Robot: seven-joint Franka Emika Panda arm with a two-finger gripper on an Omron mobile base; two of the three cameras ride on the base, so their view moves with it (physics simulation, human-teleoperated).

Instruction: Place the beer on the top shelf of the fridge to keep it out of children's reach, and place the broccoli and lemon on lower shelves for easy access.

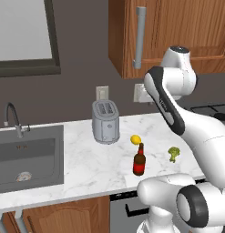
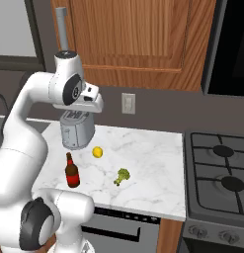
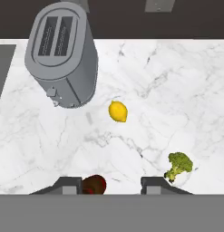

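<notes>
Looking down from the hand, my gripper (image 3: 111, 186) hangs open high above the marble counter (image 3: 177, 81), nothing between its fingers. The beer (image 1: 139, 160), a dark brown bottle with a red label, stands upright near the counter's front edge. Its top (image 3: 93, 185) shows just inside my left fingertip, far below. The yellow lemon (image 3: 118, 111) lies behind the bottle, right of the toaster. The green broccoli (image 3: 178, 165) lies to the right, near the front edge (image 2: 122, 176). The fridge and its shelves are out of view.
A grey toaster (image 1: 105, 122) stands at the back of the counter. A sink (image 1: 27, 157) with a faucet (image 1: 13, 119) lies to the left and a stove (image 2: 220, 170) to the right. Wooden wall cabinets (image 2: 133, 39) hang overhead.
</notes>
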